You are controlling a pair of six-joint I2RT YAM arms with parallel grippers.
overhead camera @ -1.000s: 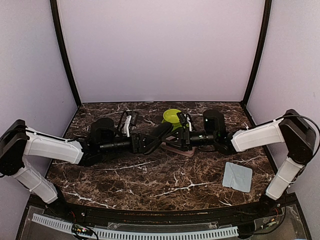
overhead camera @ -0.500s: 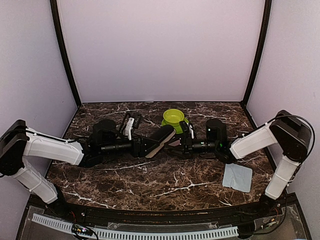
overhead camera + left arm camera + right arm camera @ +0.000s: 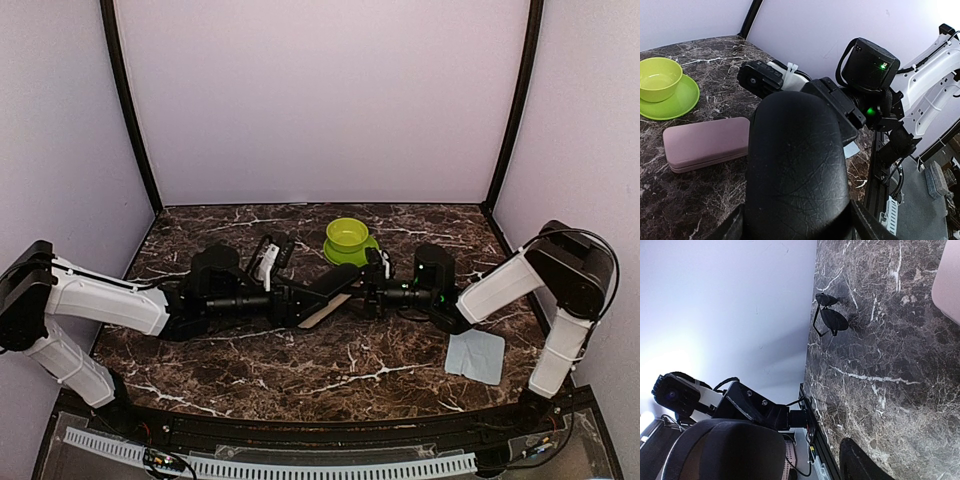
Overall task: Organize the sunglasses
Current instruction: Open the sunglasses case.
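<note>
Top view: left gripper [image 3: 292,298] clamped on black case [image 3: 328,290], tilted toward right gripper [image 3: 368,287] (grip cannot be told), likely for opening; left wrist view: pink case [image 3: 707,142] rests shut on table [image 3: 690,200]; right wrist view: black-framed sunglasses [image 3: 831,316] lie loose on table, uncased

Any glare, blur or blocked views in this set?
Top external: even light, sharp, no glare on the marble table. Left wrist: black case fills the foreground, blocking much; pink case and green bowl crisp. Right wrist: wall blows out at lower left; black sunglasses sharp, near case soft.
</note>
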